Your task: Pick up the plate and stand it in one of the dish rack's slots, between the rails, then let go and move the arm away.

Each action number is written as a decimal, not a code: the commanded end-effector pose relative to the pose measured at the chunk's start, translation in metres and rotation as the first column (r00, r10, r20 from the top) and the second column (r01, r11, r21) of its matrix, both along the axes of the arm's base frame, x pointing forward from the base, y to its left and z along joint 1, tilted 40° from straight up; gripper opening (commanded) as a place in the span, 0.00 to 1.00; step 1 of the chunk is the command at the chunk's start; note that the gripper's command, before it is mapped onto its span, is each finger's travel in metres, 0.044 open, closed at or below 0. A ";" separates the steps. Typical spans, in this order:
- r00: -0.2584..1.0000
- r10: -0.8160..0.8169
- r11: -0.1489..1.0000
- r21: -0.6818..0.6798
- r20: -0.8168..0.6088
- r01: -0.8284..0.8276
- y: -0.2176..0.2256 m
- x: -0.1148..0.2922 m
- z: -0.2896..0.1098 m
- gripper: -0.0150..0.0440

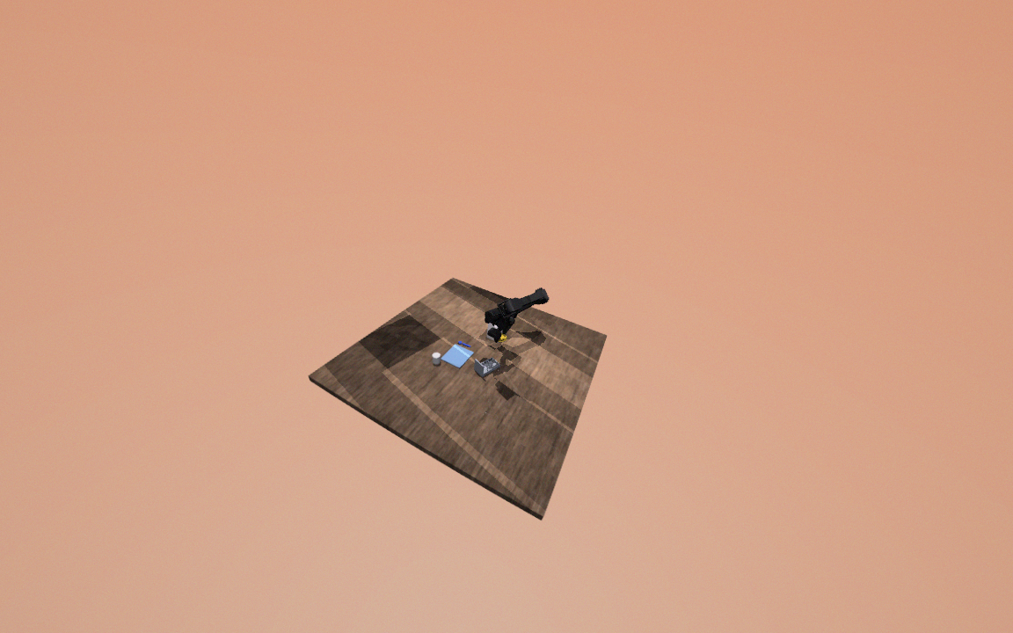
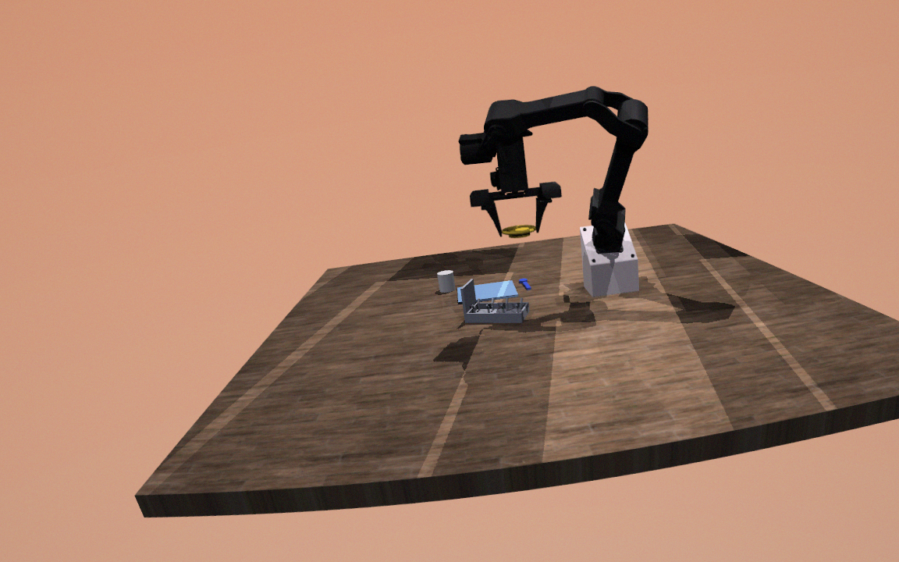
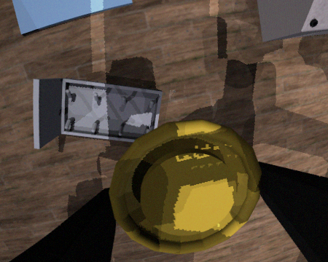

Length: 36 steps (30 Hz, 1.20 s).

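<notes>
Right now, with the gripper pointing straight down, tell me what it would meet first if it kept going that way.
Probably the wooden table, close beside the dish rack; the gripper holds the yellow plate flat, so the plate would touch first. Depth is unclear.

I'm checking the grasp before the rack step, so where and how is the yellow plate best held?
By its rim, on two opposite edges, from above, as the gripper holds it now. The yellow plate is shallow, round and lying flat, so only the rim gives the fingers purchase. It must be tipped upright for the dish rack.

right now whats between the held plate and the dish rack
Nothing: the exterior view shows open air between the yellow plate, held flat in the gripper, and the dish rack.
</notes>
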<state>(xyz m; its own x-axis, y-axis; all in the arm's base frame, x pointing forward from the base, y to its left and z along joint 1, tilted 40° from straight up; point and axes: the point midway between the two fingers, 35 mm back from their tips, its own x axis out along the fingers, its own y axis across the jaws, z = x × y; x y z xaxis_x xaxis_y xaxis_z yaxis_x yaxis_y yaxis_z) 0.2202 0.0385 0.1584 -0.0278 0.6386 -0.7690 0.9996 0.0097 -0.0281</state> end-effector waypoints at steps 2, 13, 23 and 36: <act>0.989 -0.111 0.994 -0.001 -0.100 0.111 0.011 -0.016 0.004 0.25; 0.959 -0.210 0.977 -0.019 -0.187 0.211 0.020 -0.030 0.007 0.25; 0.988 -0.090 0.979 -0.194 -0.128 0.064 0.024 -0.036 -0.026 0.25; 0.995 0.093 0.902 -0.420 -0.038 -0.101 0.026 -0.039 -0.062 0.25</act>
